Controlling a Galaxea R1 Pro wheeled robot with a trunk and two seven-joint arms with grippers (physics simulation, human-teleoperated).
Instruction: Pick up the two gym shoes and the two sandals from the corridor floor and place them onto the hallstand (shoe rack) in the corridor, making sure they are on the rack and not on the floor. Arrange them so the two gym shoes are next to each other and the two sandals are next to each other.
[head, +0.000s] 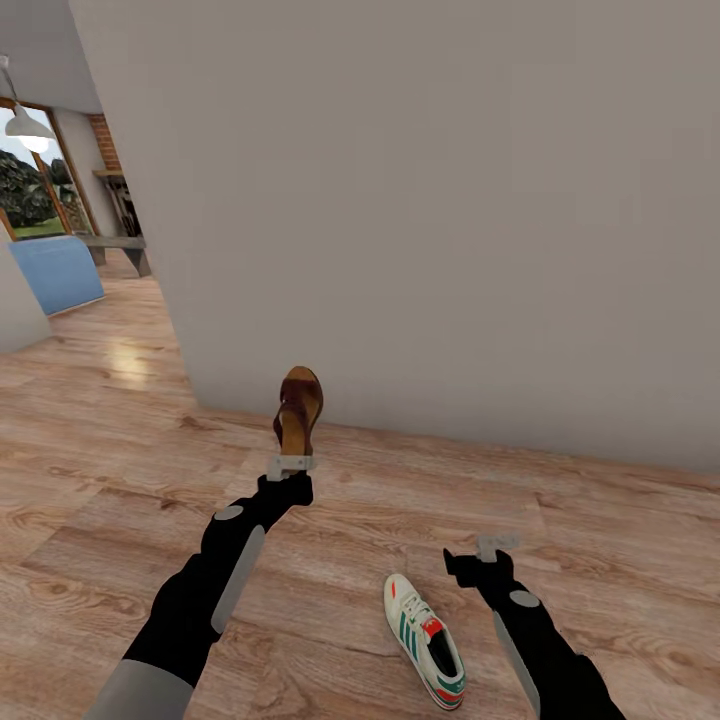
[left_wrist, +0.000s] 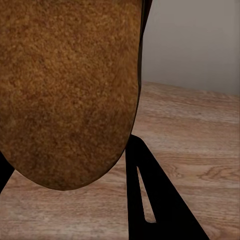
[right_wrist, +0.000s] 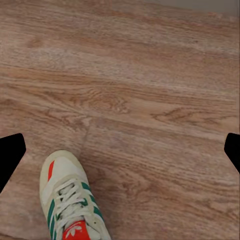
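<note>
My left gripper (head: 291, 466) is shut on a dark brown sandal (head: 298, 408) and holds it upright above the corridor floor (head: 400, 500), toe up, close to the pale wall. In the left wrist view the sandal's tan insole (left_wrist: 70, 90) sits between the black fingers (left_wrist: 150, 200). One cream-white gym shoe (head: 425, 640) with green stripes and a red heel tab lies on the planks, just left of my right gripper (head: 497, 548). That gripper is open and empty, and the shoe's toe (right_wrist: 70, 200) lies below its spread fingertips (right_wrist: 10, 155). The hallstand, the other shoe and the other sandal are out of view.
A plain grey-white wall (head: 450, 200) stands right ahead, its corner at the left. Past that corner the floor runs into a room with a blue seat (head: 60, 272), a window and a hanging lamp (head: 25, 125). Wood planks stretch to both sides.
</note>
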